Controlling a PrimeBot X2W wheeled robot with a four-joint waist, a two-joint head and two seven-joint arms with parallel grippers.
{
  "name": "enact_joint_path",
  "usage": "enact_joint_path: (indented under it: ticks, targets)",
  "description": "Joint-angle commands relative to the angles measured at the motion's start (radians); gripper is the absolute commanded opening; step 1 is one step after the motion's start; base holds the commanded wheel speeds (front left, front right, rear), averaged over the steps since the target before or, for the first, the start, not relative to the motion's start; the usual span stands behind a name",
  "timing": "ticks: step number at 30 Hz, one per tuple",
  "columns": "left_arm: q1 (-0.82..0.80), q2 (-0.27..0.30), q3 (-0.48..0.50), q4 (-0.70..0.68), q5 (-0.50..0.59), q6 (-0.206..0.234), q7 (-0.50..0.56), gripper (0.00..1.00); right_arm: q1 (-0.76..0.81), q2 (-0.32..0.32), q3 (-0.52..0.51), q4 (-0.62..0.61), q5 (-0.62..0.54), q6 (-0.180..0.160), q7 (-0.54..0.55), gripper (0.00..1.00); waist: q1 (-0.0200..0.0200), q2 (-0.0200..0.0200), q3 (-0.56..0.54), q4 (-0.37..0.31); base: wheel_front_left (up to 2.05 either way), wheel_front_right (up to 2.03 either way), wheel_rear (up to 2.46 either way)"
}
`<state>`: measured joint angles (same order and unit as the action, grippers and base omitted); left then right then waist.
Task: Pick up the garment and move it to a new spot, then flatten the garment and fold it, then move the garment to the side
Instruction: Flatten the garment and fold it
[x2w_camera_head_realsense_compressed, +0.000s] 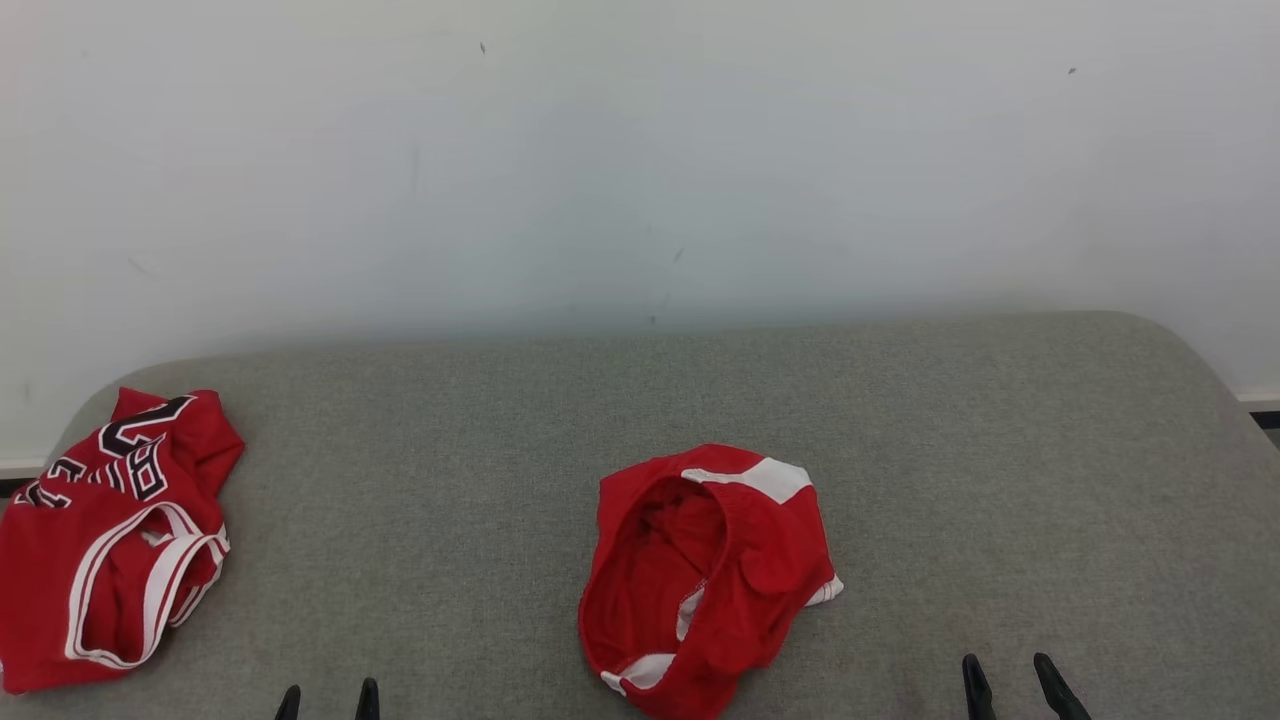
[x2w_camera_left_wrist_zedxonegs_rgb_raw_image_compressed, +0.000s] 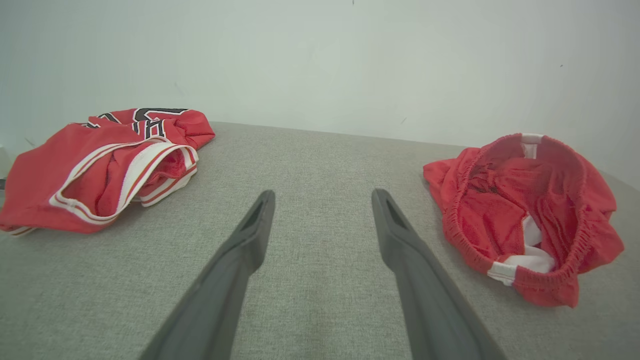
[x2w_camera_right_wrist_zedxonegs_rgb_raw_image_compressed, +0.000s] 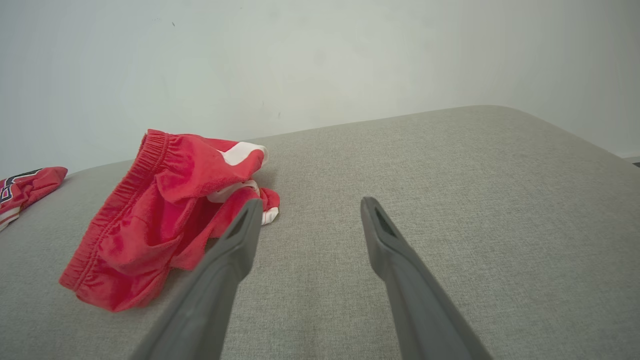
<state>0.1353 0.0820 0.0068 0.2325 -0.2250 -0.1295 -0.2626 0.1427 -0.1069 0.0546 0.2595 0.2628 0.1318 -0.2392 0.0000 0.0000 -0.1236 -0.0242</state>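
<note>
Lying crumpled at the front middle of the grey tabletop (x2w_camera_head_realsense_compressed: 950, 450), the red shorts (x2w_camera_head_realsense_compressed: 710, 580) make a loose, bowl-like heap of thin sports cloth, with white panels showing at the far rim and at the near hem. In the left wrist view the shorts (x2w_camera_left_wrist_zedxonegs_rgb_raw_image_compressed: 525, 215) gape toward the camera, and the gathered elastic waistband forms a puckered ring around a rumpled inside. How the legs lie is lost in the folds. The tabletop is covered in a coarse woven fabric with softly rounded far corners, and beyond the shorts it meets a pale, faintly scuffed wall (x2w_camera_head_realsense_compressed: 640, 150). Well to the left of the shorts, at the tabletop's edge, a red jersey (x2w_camera_head_realsense_compressed: 100, 540) lies bunched. White-and-red striped trim loops around an opening, and black characters edged in white are folded over and too broken up to read. Its left side is cut off by the frame. The left claw (x2w_camera_head_realsense_compressed: 328, 700) sits in front of the shorts and to their left, and the right claw (x2w_camera_head_realsense_compressed: 1010, 675) in front and to their right. In the head view both are cropped to dark fingertips. Each wrist view shows long, matte grey, tapering fingers spread wide with bare fabric between them: the left claw (x2w_camera_left_wrist_zedxonegs_rgb_raw_image_compressed: 322, 200) and the right claw (x2w_camera_right_wrist_zedxonegs_rgb_raw_image_compressed: 310, 205) hold nothing. One right finger overlaps the shorts (x2w_camera_right_wrist_zedxonegs_rgb_raw_image_compressed: 160, 225) in the right wrist view, where a corner of the jersey (x2w_camera_right_wrist_zedxonegs_rgb_raw_image_compressed: 25, 190) peeks in beyond them.
</note>
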Motion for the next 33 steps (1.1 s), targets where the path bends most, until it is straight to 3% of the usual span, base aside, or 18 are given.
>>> enact_joint_path:
  ticks: [1,24,33]
  targets:
    - [-0.015,0.002,-0.003,0.002,-0.005,0.000,-0.003,1.00,-0.008,0.002,-0.001,0.002,0.007,-0.002,-0.007,1.00,0.0000,0.0000,0.002,0.001,0.00,0.00,0.00]
    - [-0.030,0.004,-0.032,-0.016,-0.031,-0.001,-0.003,1.00,-0.017,0.002,0.005,0.006,0.017,-0.002,-0.011,1.00,0.0000,0.0000,0.011,-0.003,0.00,0.00,0.00]
    - [-0.169,0.011,-0.167,0.050,-0.114,-0.001,0.026,1.00,-0.037,-0.006,0.027,0.000,0.016,-0.002,-0.001,1.00,0.0000,0.0000,0.037,-0.058,0.00,0.00,0.00]
